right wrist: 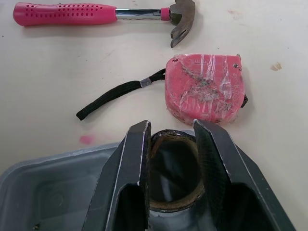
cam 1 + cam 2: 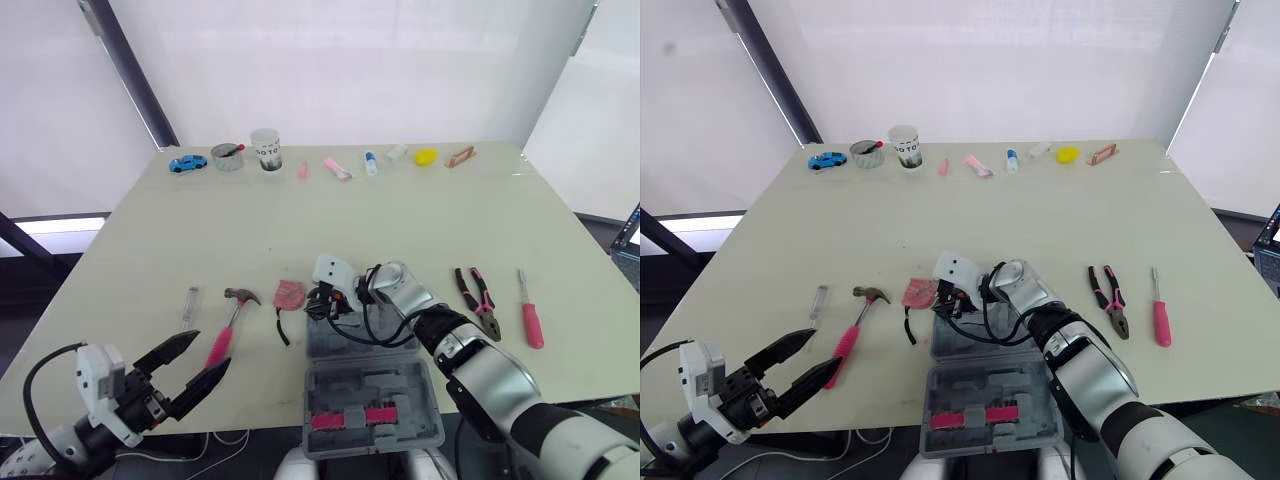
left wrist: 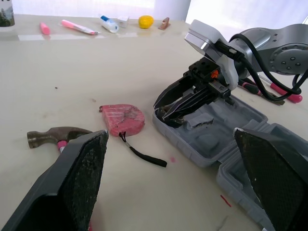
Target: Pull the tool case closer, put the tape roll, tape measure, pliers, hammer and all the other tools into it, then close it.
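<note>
Grey plastic tool case [image 2: 400,385] open. Right jaws gripped dark tape roll [image 1: 172,207] at its corner; left jaws wide, empty. Pink tape measure [image 2: 289,294], pink-handled hammer [image 2: 228,325], pink-black pliers [image 2: 478,300] lay outside.

The pale table [image 2: 400,220] carries an open tool case [image 2: 372,400], hammer [image 2: 226,330], tape measure [image 2: 289,294], pliers [image 2: 478,300] and pink screwdriver [image 2: 531,318].

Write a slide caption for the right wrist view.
Right gripper holds the tape roll at the edge of the open tool case; tape measure and hammer lie on the table nearby.
</note>
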Robot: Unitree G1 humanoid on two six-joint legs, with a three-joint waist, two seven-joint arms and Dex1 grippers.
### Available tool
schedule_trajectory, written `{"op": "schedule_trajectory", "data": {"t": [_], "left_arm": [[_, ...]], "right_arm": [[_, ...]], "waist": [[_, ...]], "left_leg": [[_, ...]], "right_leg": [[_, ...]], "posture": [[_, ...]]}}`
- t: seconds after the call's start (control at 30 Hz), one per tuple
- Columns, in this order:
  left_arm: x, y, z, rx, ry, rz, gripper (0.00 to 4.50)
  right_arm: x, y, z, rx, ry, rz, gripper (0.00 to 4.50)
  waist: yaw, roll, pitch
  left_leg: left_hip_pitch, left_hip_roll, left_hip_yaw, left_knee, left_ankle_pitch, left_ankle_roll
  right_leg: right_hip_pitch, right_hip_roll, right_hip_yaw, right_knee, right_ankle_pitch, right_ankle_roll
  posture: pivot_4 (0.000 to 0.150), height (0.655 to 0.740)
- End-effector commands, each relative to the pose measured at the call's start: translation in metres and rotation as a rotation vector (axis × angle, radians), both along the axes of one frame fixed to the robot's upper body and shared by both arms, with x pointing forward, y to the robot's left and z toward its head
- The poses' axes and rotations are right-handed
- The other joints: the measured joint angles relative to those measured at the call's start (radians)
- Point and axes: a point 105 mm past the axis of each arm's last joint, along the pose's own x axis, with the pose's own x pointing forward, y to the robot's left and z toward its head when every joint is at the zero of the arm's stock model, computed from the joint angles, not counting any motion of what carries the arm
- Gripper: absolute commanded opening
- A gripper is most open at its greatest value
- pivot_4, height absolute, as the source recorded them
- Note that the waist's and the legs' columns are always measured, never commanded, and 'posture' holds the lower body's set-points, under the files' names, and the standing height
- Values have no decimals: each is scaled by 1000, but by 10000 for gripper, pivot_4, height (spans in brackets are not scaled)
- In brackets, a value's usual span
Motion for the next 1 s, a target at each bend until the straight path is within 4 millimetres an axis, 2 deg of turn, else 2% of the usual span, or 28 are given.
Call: {"op": "schedule_trajectory", "data": {"t": [0.03, 0.47, 0.73, 1.0], "left_arm": [[-2, 0, 4, 11, -23, -3, 45000], [-3, 5, -2, 12, -19, -5, 45000], [-11, 19, -17, 12, -7, -6, 45000], [-15, 25, -25, 12, -7, -10, 45000]], "right_arm": [[3, -15, -16, -87, 20, -34, 14534], [5, -20, -19, -125, 17, -45, 14534], [7, -20, -14, -137, 13, -51, 14534], [6, -22, -12, -167, -2, -39, 14534]], "waist": [[1, 0, 0], [1, 0, 0], [2, 0, 0], [2, 0, 0]], "left_leg": [[0, 0, 0, 0, 0, 0], [0, 0, 0, 0, 0, 0], [0, 0, 0, 0, 0, 0], [-1, 0, 0, 0, 0, 0]], "right_leg": [[0, 0, 0, 0, 0, 0], [0, 0, 0, 0, 0, 0], [0, 0, 0, 0, 0, 0], [0, -2, 0, -1, 0, 0]], "posture": [[1500, 7400], [1500, 7400], [1500, 7400], [1500, 7400]]}}
